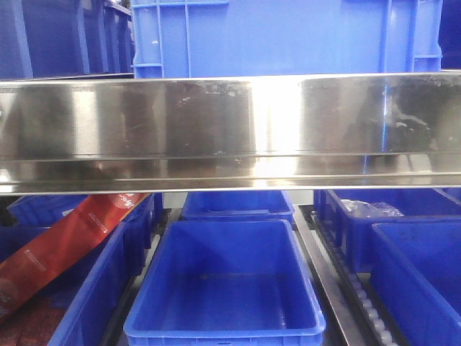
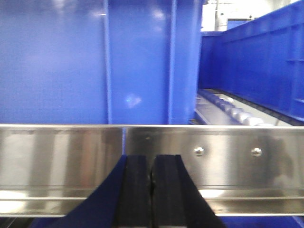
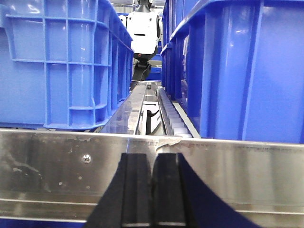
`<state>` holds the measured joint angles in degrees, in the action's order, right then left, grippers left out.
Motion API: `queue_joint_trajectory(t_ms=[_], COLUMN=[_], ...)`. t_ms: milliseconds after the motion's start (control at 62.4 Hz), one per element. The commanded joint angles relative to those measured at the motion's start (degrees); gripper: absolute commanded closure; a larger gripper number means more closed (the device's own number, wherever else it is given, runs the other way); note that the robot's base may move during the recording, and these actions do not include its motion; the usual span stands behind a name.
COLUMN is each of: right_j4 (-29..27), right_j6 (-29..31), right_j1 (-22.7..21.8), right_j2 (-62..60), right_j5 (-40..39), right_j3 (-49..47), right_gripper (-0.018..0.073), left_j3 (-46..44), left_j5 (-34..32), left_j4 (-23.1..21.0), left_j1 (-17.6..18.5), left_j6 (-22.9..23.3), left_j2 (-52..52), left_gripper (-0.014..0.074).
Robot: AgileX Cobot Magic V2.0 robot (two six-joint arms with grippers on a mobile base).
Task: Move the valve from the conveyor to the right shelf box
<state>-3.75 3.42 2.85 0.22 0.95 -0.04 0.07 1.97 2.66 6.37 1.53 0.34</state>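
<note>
steel shelf rail (image 1: 230,133) blocks the upper crate's (image 1: 288,36) base; red packet (image 1: 68,241) cut off at frame's left edge below the rail.

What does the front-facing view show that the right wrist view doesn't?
Only the front-facing view shows the lower level: an empty blue bin at centre and a red packet leaning into a bin on the left. Only the right wrist view shows the right gripper, fingers closed with nothing between them, and a white robot beyond the shelf. Both show the steel shelf rail and blue crates on top.
</note>
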Motion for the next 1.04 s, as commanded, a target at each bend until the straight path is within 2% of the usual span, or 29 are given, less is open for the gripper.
queue_joint_trajectory(t_ms=[0, 96, 1025], right_j4=[0.4, 0.4, 0.4], right_j6=[-0.1, -0.1, -0.1], right_j1=[-0.3, -0.3, -0.3], right_j2=[-0.2, -0.2, -0.2], right_j5=[-0.9, -0.9, -0.9], right_j3=[0.0, 0.0, 0.0], right_gripper=[0.0727, 0.0727, 0.0727], left_j3=[-0.1, -0.1, -0.1], left_j5=[-1.5, -1.5, -1.5], left_j4=[0.4, 0.4, 0.4], left_j1=[1.4, 2.4, 2.4], left_j6=[0.7, 0.7, 0.7], left_j2=[-0.3, -0.3, -0.3], left_gripper=[0.0707, 0.0707, 0.0707])
